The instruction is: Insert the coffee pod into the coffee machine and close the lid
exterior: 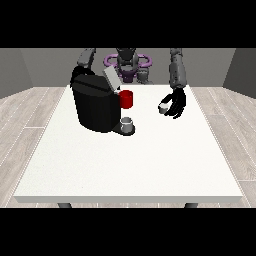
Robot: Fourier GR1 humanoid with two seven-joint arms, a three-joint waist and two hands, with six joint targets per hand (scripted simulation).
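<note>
Hand at view's right (176,104): fingers curled round small pale cylindrical coffee pod (163,108), held just above white table (150,165). Black boxy coffee machine (95,102) well apart to view-left of hand, grey lid (111,78) tilted up, red holder (126,99) exposed, grey cup (127,123) on base.

White table (125,165) on a pale wood-plank floor (22,117), grey walls (45,62) behind.

Partly hidden behind the coffee machine (95,107) — one hand

The hand at the view's left is partly hidden behind the machine's black body; only its upper part shows. The robot's head is cut off — and the coffee pod (163,108) is too small to detail.
</note>
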